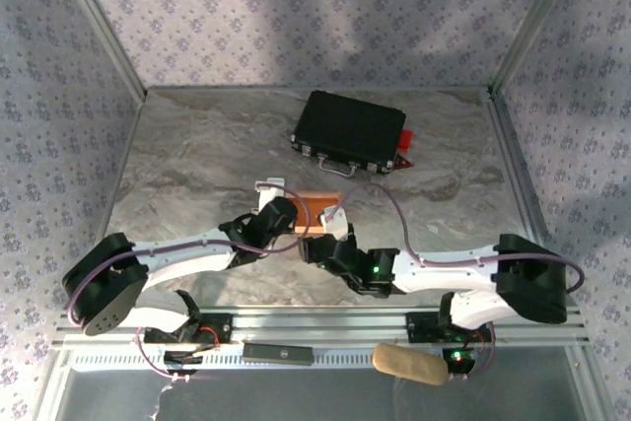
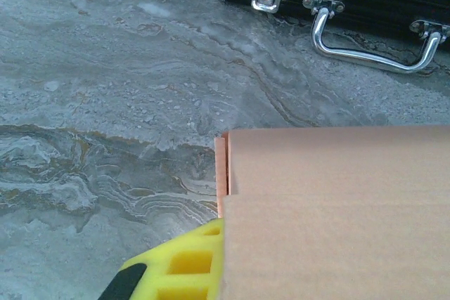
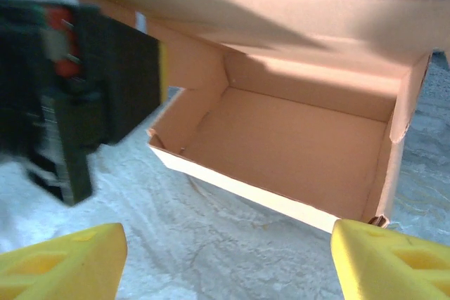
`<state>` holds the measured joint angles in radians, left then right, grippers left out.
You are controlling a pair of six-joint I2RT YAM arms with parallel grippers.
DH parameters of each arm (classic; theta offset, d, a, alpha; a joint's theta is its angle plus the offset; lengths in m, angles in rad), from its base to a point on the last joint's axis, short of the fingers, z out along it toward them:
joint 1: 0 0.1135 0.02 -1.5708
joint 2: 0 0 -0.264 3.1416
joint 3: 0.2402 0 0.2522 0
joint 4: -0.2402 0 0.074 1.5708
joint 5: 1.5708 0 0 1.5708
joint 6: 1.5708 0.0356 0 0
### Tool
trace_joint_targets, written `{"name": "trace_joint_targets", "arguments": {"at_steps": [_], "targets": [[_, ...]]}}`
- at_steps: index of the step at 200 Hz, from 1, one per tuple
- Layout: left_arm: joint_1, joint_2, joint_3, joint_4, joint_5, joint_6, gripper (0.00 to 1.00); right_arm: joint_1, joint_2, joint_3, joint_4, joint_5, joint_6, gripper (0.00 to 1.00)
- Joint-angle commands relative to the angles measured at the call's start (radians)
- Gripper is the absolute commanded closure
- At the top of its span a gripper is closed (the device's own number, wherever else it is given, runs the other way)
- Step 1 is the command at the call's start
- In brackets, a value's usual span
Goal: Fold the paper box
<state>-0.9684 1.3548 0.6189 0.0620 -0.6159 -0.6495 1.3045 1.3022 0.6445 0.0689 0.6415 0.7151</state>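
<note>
Seeing the paper box point(image 1: 317, 207) mid-table on the marble-pattern table point(image 1: 197, 145), between the two grippers. It sits on the near side of the black case point(image 1: 350, 132) and apart from it.

Left gripper point(image 1: 284, 212): closed down on the box's left end. In the left wrist view one yellow finger point(image 2: 184, 266) sits against the edge of a cardboard panel point(image 2: 337, 209). The other finger is hidden behind that panel, so the wall is pinched between them. From the right wrist view the left gripper's dark body point(image 3: 70, 103) sits hard against the box's left wall.

Right gripper point(image 3: 228, 235): jaws wide, nothing between them. Both yellow fingers point(image 3: 63, 265) are low in the right wrist view, one each side, short of the box's near wall and not touching it. The box lies ahead of them and spans roughly the gap between the tips.

Box state: tray formed, side walls up, interior point(image 3: 295, 145) open toward the right wrist camera. The lid flap point(image 3: 267, 19) is raised over the far wall.

Arm pose: the left arm point(image 1: 177, 253) and right arm point(image 1: 463, 268) both run inward from their bases. Elbows are out toward the table sides, forearms are low, and the wrists converge on the box from left and right.
</note>
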Motion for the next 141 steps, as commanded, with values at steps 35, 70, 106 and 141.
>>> {"name": "trace_joint_targets", "arguments": {"at_steps": [35,70,106,141], "targets": [[-0.062,0.087,0.075,-0.102,-0.144,-0.114,0.98,0.145,-0.213,-0.024,-0.339,0.207,0.544,0.30],[-0.094,0.100,0.080,-0.097,-0.182,-0.146,0.98,0.211,-0.339,0.010,-0.555,0.315,0.934,0.30],[-0.113,0.108,0.082,-0.100,-0.194,-0.168,0.98,0.145,-0.422,0.067,-0.601,0.285,1.079,0.28],[-0.131,0.122,0.080,-0.103,-0.206,-0.190,0.97,-0.086,-0.390,0.065,-0.434,-0.035,1.098,0.28]]}}
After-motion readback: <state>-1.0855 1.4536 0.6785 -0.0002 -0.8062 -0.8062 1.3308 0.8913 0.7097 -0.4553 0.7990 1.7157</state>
